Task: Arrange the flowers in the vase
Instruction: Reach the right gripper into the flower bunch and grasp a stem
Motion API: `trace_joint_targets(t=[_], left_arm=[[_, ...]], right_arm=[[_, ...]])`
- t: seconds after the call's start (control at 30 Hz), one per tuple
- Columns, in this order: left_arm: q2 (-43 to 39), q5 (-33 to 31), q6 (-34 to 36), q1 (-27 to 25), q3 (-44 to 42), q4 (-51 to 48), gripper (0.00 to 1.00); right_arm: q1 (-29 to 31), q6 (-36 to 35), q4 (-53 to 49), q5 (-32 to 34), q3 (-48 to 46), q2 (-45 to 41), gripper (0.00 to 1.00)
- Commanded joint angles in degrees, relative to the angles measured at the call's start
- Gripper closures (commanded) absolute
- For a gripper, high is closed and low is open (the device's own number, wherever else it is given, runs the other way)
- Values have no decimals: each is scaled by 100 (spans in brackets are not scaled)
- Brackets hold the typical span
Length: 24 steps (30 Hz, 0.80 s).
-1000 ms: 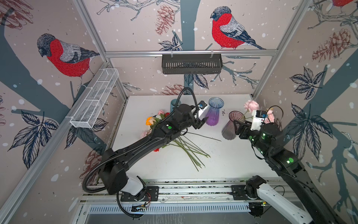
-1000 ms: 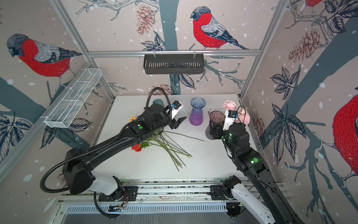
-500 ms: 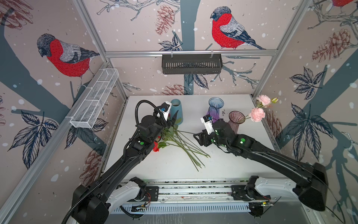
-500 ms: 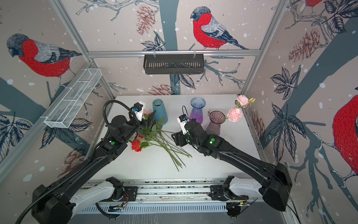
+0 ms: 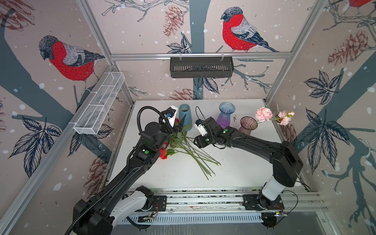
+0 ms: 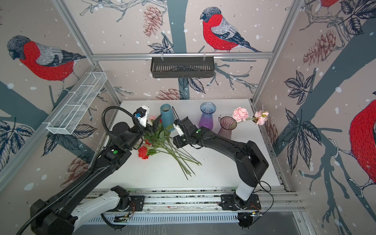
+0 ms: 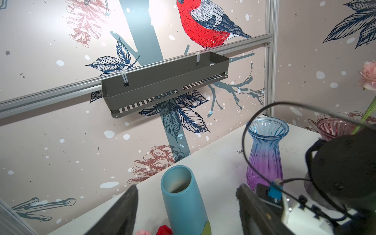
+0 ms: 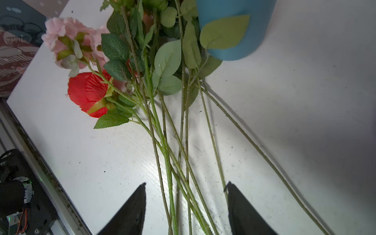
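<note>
The right jaws are standing apart, with nothing clamped. In the right wrist view the two black fingers [image 8: 130, 213] are flanking the bundle of artificial long-stemmed flowers [image 8: 162, 122]. Most of the thin green stems are running through the gap between them and lying flat on the white counter [image 8: 305, 122]. One thin stem is passing outside the gap. The fingers are not touching the counter.

In both top views these jaws are sitting over the middle of the bundle [image 5: 189, 150] [image 6: 173, 150], on the stem side of the leaves. The heads are pointing toward the left arm and the cut ends toward the front rail. A red head [image 5: 162, 154] [image 6: 143, 152] [image 8: 87, 93] and a pale pink head [image 8: 61, 40] are lying at the bundle's outer edge.

The left jaws are also standing apart and holding nothing. They are pointing about level above the flower heads, just beside the tall teal cylindrical vase [image 5: 185, 118] [image 6: 167, 117]. In the left wrist view this vase [image 7: 183, 199] is showing through the gap between the fingers [image 7: 118, 213].

The ribbed blue-to-purple glass vase [image 5: 225, 116] [image 6: 207, 118] is standing empty. The smoky pink glass vase [image 5: 247, 126] [image 6: 226, 127] is holding a stem of pink carnations [image 5: 263, 115] [image 6: 240, 114], which is leaning out toward the right wall.
</note>
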Motion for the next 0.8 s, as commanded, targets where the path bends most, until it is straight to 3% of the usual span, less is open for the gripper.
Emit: trace_joint_targets(t=[0.0,0.23,0.67,0.77], left_arm=[[20,115,-32,6,12,285,24],[38,132,-59,6,12,279,24],[82,159,-85,2,25,257,23],[81,170,-102,4,21,270,23]], right_arm=[[68,-337,-303,-44,227,383,37],[85,-375,-258,-246,238,885,37],[124,-409,-176,-349,159,1196,46],[116,-460,-197,-320,176,1284,58]])
